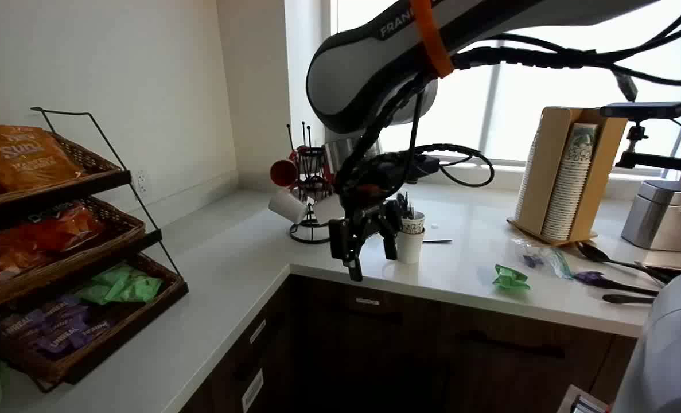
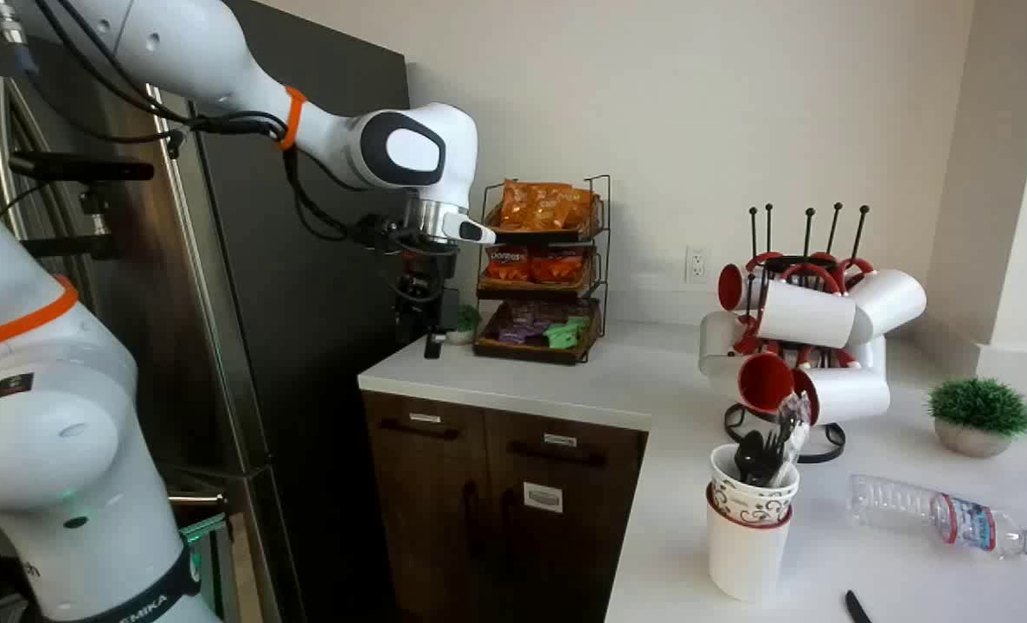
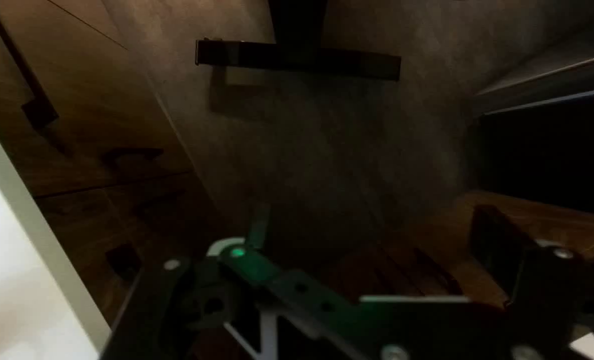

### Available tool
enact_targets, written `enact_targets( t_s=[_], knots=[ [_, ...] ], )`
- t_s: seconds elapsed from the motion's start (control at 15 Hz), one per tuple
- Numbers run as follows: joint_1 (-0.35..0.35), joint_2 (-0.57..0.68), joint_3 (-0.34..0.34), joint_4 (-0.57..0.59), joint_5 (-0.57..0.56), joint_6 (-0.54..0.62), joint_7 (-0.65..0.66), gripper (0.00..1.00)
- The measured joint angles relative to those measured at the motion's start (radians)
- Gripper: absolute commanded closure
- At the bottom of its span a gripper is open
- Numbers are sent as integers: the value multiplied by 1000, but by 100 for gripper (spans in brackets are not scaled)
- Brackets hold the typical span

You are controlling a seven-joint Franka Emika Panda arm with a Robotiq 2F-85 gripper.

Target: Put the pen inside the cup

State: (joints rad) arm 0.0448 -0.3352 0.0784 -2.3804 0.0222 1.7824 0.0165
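Observation:
A slim dark object, which fits the pen, lies flat on the white counter beside the cup in an exterior view [image 1: 438,241]; it is partly cut off at the bottom edge of an exterior view [image 2: 856,607]. The white cup stands upright in both exterior views [image 1: 410,248] [image 2: 745,555]; no handle shows. Patterned paper cups [image 2: 754,493] with dark plastic cutlery sit inside it. My gripper [image 1: 373,261] is open and empty, in the air off the counter's edge, apart from pen and cup. It also shows in an exterior view [image 2: 433,344]. In the wrist view its fingers [image 3: 377,240] stand apart over the dark floor.
A mug tree [image 1: 310,229] [image 2: 803,342] with several mugs stands behind the cup. A plastic bottle [image 2: 954,519] and a small plant [image 2: 978,415] are nearby. A green wrapper [image 1: 511,277], dark spoons [image 1: 610,264] and a cup dispenser [image 1: 558,172] are on the counter. A snack rack [image 2: 541,268] stands at the wall.

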Motion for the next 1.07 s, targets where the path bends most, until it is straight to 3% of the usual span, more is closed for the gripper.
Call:
enact_targets(
  t_s=[0.8, 1.07],
  knots=[
    [-1, 0, -3, 0, 0, 1, 0, 0],
    [-32, 1, -71, 25, 0, 13, -37, 0]
  ],
)
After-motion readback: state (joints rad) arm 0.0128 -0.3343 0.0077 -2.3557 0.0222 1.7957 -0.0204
